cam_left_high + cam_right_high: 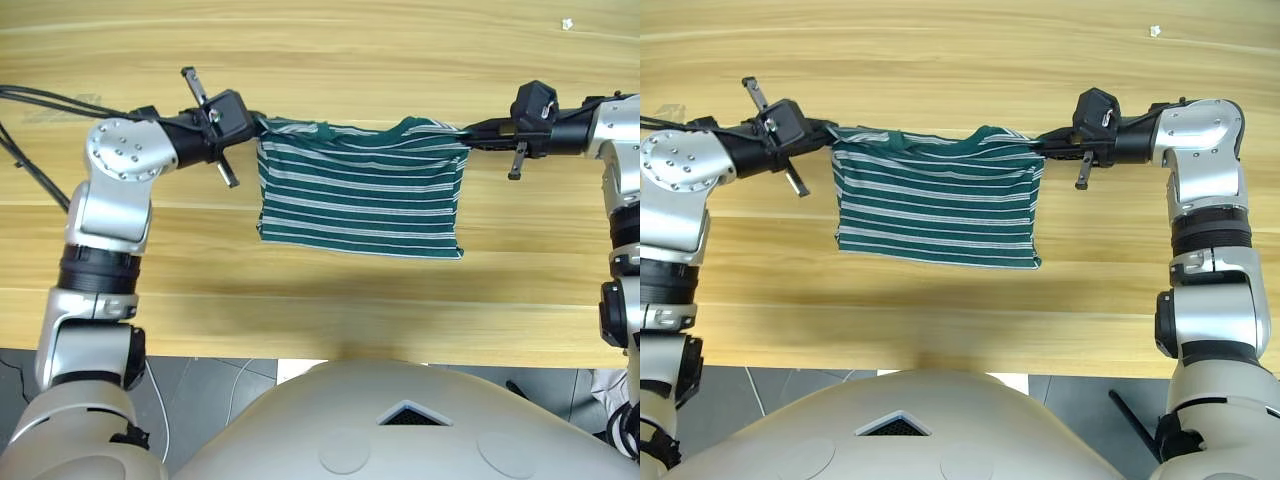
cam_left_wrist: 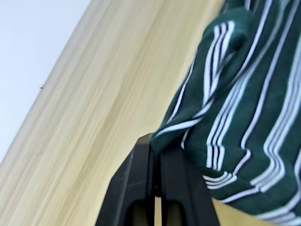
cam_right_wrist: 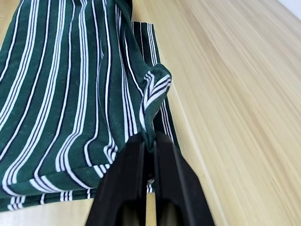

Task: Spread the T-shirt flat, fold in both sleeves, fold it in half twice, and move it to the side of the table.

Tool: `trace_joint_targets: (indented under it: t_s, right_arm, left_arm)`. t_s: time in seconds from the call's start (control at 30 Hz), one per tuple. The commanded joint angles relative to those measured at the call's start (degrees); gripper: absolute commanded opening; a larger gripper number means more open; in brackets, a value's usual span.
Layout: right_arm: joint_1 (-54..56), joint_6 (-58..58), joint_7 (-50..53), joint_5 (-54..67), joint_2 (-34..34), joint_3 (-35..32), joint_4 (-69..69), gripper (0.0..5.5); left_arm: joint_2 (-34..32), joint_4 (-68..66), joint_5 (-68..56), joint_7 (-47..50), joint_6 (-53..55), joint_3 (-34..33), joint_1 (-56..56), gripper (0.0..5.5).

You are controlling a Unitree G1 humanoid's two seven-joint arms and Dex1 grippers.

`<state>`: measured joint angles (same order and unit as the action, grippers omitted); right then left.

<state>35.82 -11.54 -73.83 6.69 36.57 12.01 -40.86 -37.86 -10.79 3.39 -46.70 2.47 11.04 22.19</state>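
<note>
Two hands, one shirt strung between them

Both grips were on the top edge of the dark green, white-striped knit T-shirt, one at each upper corner. My left hand was pinched shut on the left corner, its fingers closed to a sliver with a fold of cloth in the tips. My right hand was clamped the same way on the opposite corner.

The T-shirt's long axis ran straight across from one hand to the other, taut along the top, and the body of it fell toward the near edge. Going by the shadow below the lower hem, I judged it lifted off the pale wooden surface, though I could not tell whether the hem touched. No sleeve stuck out at either side, so I read them as already folded in.

Neither arm was nearer; the cloth sat midway between them. Any next move would need both hands travelling together, or the top edge would skew. One small white scrap lay at the surface's far right, well apart from the T-shirt and no obstacle.
</note>
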Motion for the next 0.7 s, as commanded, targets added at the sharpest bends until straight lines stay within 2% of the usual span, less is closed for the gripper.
trace_joint_targets:
  t_s: [0.03,0.13,0.2,0.27,0.47,0.57,0.7]
  right_arm:
    - [2.91,-2.57,1.00,-2.34,-1.14,-0.29,-4.38,0.02]
    - [3.44,-3.90,2.44,-4.18,-1.95,-0.05,-7.63,0.02]
    - [3.37,-4.59,3.62,-5.20,-2.52,-0.09,-9.01,0.49]
    - [3.66,-5.52,5.26,-5.93,-3.15,-0.50,-10.41,0.88]
    - [4.55,-11.37,15.48,-14.10,-2.42,1.73,-16.93,1.75]
    - [4.02,-13.83,19.16,-19.17,-1.49,4.17,-18.57,1.75]
    - [3.84,-17.24,19.62,-18.05,-3.36,2.96,-17.83,1.75]
  left_arm:
    - [2.06,-5.51,1.71,1.76,-2.85,0.41,3.39,0.00]
    - [3.26,-8.21,1.63,2.18,-4.47,0.13,4.14,0.00]
    - [3.10,-8.37,1.15,0.48,-4.86,0.64,3.28,0.00]
    - [3.36,-9.20,1.74,1.77,-5.36,0.32,3.27,0.51]
    - [6.09,-16.38,3.63,14.50,-4.42,-4.02,6.54,1.31]
    - [6.71,-18.90,3.14,17.41,-3.88,-5.69,5.50,1.83]
    - [7.12,-17.83,2.50,17.85,-4.32,-6.48,2.40,2.43]
